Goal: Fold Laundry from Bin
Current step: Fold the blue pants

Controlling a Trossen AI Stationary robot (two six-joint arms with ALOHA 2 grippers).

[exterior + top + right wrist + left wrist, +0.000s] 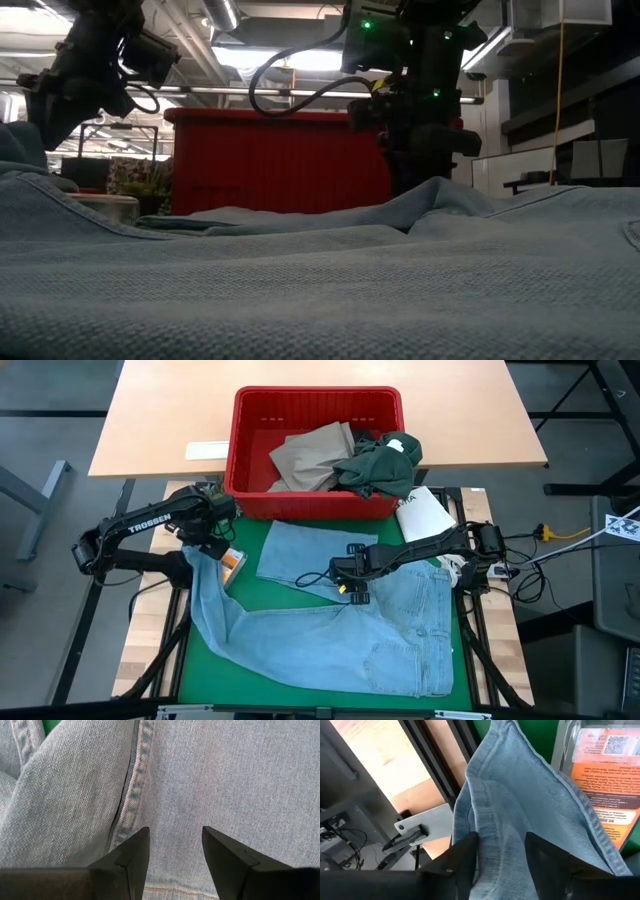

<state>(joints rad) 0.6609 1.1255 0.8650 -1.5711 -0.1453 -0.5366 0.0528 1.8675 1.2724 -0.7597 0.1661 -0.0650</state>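
My left pincer (500, 855) is near the red bin's (318, 400) left front corner. Its fingers are around a leg hem of the light blue jeans (330, 635), but I cannot tell if they pinch yet. I should squeeze the seam firmly so it won't slip. The jeans lie spread on the green mat (262, 530), just in front of the bin. My right pincer (175, 850) is spread, pressing down mid-jeans. It should hold steady.

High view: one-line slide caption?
Light blue jeans spread on green mat; left tool at a leg end, red bin behind.
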